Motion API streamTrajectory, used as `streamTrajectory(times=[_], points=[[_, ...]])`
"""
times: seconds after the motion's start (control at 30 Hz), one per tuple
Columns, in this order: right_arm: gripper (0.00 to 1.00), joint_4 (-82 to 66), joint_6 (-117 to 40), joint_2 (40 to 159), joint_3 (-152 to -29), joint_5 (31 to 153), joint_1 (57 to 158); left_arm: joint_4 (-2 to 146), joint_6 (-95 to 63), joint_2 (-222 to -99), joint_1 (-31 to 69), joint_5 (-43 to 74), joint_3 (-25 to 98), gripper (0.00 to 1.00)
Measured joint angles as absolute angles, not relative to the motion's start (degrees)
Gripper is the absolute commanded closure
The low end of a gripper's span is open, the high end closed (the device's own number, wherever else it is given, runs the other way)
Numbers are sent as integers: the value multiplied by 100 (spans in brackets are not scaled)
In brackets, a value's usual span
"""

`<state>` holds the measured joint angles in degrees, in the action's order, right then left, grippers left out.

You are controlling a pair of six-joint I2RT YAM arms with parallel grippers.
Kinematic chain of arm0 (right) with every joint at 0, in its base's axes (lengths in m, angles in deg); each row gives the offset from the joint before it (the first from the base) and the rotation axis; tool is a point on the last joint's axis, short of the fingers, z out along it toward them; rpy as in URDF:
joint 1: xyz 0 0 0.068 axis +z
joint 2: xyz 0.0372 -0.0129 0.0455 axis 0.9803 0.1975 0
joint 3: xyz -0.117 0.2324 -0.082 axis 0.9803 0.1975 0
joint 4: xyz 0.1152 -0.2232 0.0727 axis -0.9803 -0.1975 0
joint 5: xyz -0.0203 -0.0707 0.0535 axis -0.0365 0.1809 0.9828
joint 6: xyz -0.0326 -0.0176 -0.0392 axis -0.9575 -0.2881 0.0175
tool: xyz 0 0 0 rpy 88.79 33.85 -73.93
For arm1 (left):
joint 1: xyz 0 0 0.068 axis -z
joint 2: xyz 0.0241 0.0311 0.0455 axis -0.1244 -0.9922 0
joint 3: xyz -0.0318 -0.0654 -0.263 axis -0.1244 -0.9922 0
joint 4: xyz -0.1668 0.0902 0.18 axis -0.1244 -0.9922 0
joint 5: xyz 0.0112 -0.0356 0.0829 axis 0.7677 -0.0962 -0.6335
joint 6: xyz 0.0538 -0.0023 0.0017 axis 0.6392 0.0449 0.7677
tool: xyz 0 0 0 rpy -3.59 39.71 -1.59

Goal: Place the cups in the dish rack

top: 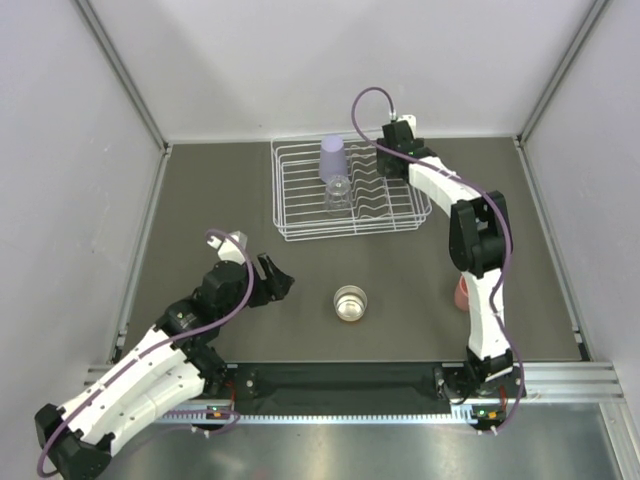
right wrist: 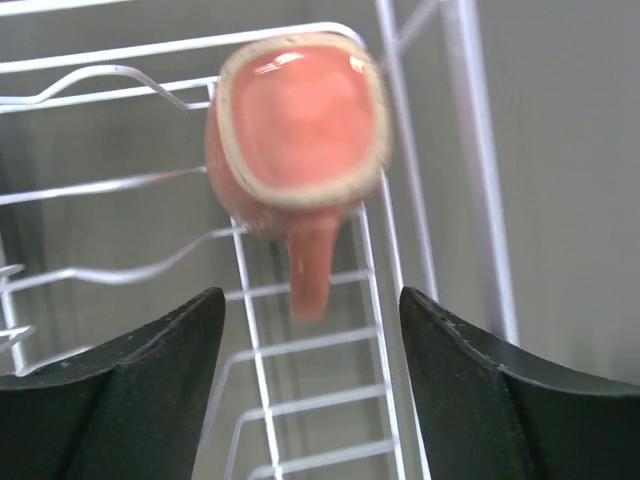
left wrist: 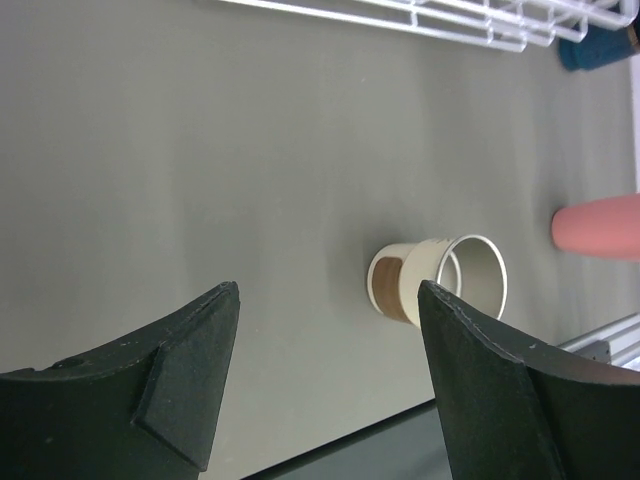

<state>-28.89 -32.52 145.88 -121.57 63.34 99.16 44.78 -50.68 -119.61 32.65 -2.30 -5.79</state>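
The white wire dish rack (top: pixel 300 215) stands at the back middle. A lavender tumbler (top: pixel 332 157) stands upside down in it, with a greyish cup shape (top: pixel 338 196) just in front. My right gripper (top: pixel 395 137) is open over the rack's back right corner. In its wrist view (right wrist: pixel 310 300) the salmon-pink mug (right wrist: pixel 300 130) lies blurred on the rack wires (right wrist: pixel 250 290), just beyond the fingertips. The steel cup (top: pixel 351 302) stands on the table. My left gripper (top: pixel 270 278) is open and empty to its left (left wrist: pixel 328 290), the cup (left wrist: pixel 440 280) apart from it.
A plain pink tumbler (top: pixel 461 292) stands behind my right arm's lower link, also in the left wrist view (left wrist: pixel 600 225). A dark blue mug (left wrist: pixel 598 48) shows past the rack's edge (left wrist: pixel 400 15). White walls enclose the table. A metal rail (top: pixel 560 380) runs along the near edge.
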Motion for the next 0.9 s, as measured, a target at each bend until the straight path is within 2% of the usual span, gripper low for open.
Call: streamTrajectory(times=[0.17,0.37,0.63,0.9], points=[[22,-3062,-3234,14024,-11965,6428,9962,4474,-5070,-12320,3265,-51,-579,25],[20,-3173,-3177,12540,-11171,6774,10264,4424,-5124,-12705,3273,246,-498,30],[19,-3223,-2780,9450,-8833,7357,10646,4533,-5256,-13338,3619,664,-37,29],[17,-3724,-1947,6582,-6481,8146,10646,4697,-5055,-14689,3885,1029,557,31]])
